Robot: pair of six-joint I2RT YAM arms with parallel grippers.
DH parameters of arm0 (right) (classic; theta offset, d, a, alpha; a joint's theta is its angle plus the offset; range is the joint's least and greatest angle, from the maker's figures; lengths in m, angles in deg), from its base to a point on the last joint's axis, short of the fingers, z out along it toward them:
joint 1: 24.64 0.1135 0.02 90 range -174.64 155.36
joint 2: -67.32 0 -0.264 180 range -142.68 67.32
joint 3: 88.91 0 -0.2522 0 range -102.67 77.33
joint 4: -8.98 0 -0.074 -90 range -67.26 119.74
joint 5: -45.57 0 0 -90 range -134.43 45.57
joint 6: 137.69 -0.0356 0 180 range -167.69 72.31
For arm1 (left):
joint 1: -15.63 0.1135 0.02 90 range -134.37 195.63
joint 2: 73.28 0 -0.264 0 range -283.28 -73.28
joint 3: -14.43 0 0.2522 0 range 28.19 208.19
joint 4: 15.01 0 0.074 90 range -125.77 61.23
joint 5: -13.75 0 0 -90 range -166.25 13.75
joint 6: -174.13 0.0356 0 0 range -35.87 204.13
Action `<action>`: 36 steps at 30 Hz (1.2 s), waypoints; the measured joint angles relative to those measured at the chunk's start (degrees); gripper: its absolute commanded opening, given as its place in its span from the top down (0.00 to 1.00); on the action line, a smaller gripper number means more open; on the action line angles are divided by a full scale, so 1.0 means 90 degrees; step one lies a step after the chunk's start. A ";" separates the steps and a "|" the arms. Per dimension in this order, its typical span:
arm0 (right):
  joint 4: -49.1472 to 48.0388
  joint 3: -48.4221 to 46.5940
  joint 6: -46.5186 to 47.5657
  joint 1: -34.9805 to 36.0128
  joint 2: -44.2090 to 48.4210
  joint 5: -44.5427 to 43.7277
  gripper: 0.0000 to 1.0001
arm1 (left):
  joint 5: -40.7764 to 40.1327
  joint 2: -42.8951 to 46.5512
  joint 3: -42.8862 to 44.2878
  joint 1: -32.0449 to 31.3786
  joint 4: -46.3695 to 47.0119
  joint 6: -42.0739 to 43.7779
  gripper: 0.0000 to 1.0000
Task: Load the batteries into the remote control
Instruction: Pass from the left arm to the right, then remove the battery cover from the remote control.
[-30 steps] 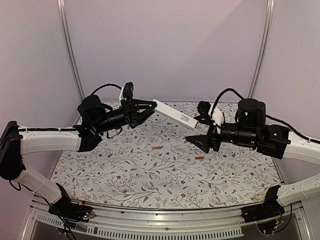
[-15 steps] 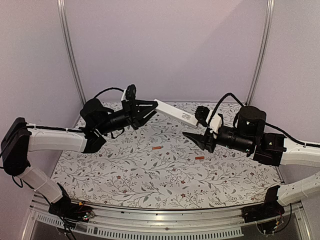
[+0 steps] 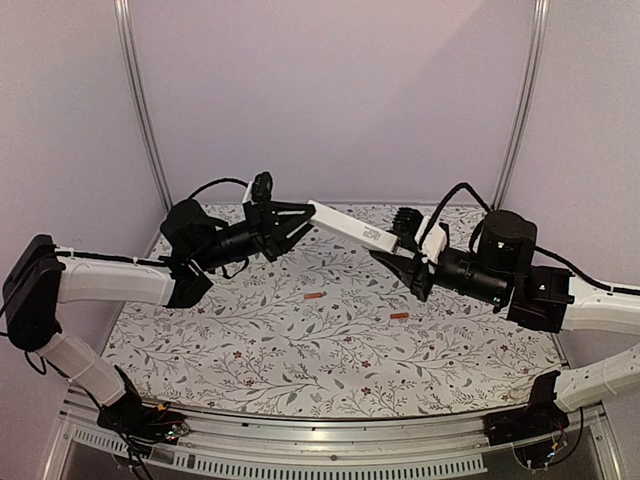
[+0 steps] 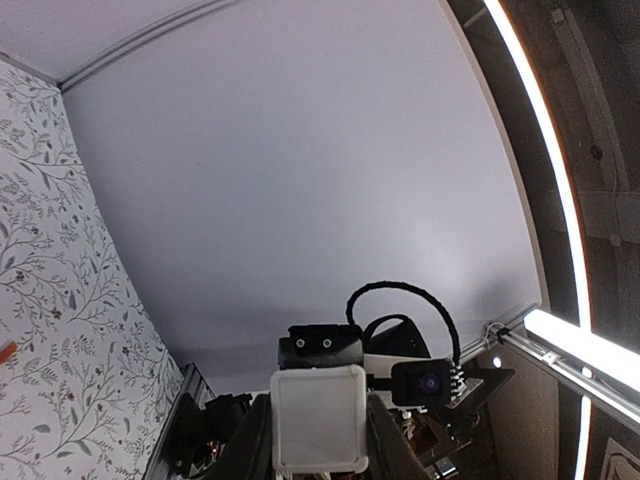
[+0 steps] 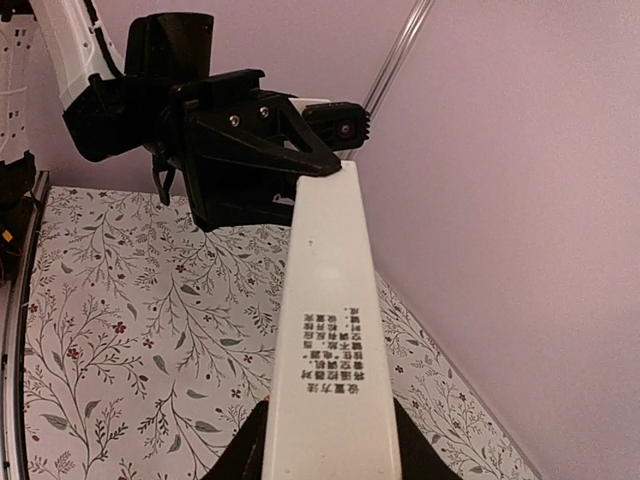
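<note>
The remote control [image 3: 348, 226] bridges both grippers.
My left gripper [image 3: 303, 216] clamps one end; its long axis points into my right gripper [image 3: 385, 252], jaws flanking it, grip uncertain.

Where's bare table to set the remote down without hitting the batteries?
Widest bare patch: the near strip of the table, from left battery and right battery to the front rail. Also bare between left arm and left battery. Crowded toward the back: remote control hangs between left tool and right tool.
</note>
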 measured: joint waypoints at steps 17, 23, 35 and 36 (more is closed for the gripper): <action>0.0046 0.0000 -0.0034 0.0000 -0.0002 -0.0024 1.00 | -0.0029 0.0015 -0.0010 0.0007 -0.0119 0.0187 0.59; 0.0107 0.0000 -0.0056 0.0000 -0.0002 -0.0022 1.00 | -0.0053 0.0267 0.0012 0.0022 -0.0862 0.0828 0.46; 0.0117 0.0000 -0.0223 0.0000 -0.0015 0.0083 1.00 | -0.0459 0.0923 0.1059 -0.0279 -0.3796 0.3172 0.45; 0.0109 0.0000 -0.0231 0.0000 -0.0015 0.0087 1.00 | -0.0510 0.0933 0.1139 -0.0304 -0.3978 0.3327 0.46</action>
